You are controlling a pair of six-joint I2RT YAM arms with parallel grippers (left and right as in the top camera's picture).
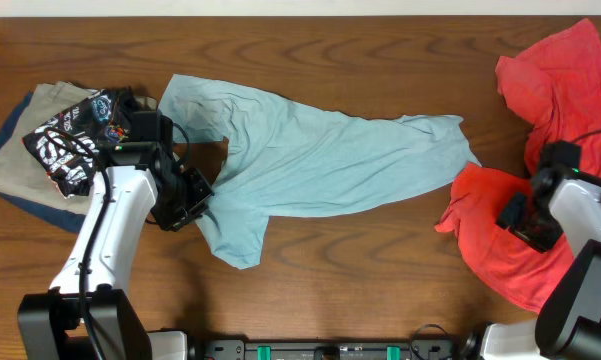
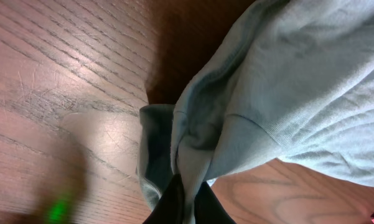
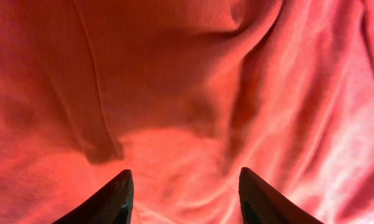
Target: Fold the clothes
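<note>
Left gripper [image 1: 188,196] is pinching the blue tee [image 1: 330,160]. In the wrist view its jaws are sitting together on a bunched fold, hem or sleeve edge, hard to say which. Cloth is gathering right at the tips and fanning out ahead and to one side of them. The rest of the tee is lying rumpled and slantwise across the table [image 1: 360,290], most of it stretching away from these jaws toward the other arm, with one flap drooping just beside them. Right gripper [image 1: 523,218] is hanging over the red shirt [image 1: 560,90]. Its jaws are standing apart with nothing between them, and creased red cloth is filling everything below and ahead. Whether the tips are touching it I cannot tell. Handling, as I am judging it: both garments are looking thin, limp and light. They will be draping and dragging rather than holding any shape, so a single pinch is likely to pull a fold into a rope. Better holds would be a hem corner or shoulder seam, one per arm, to spread the tee flat first. A black tee [image 1: 65,140] on a khaki piece [image 1: 50,100] is lying just behind the left jaws, close enough to snag on a backward sweep. The red heap is sitting near the tee's far end, crowding the flattening room.
</note>
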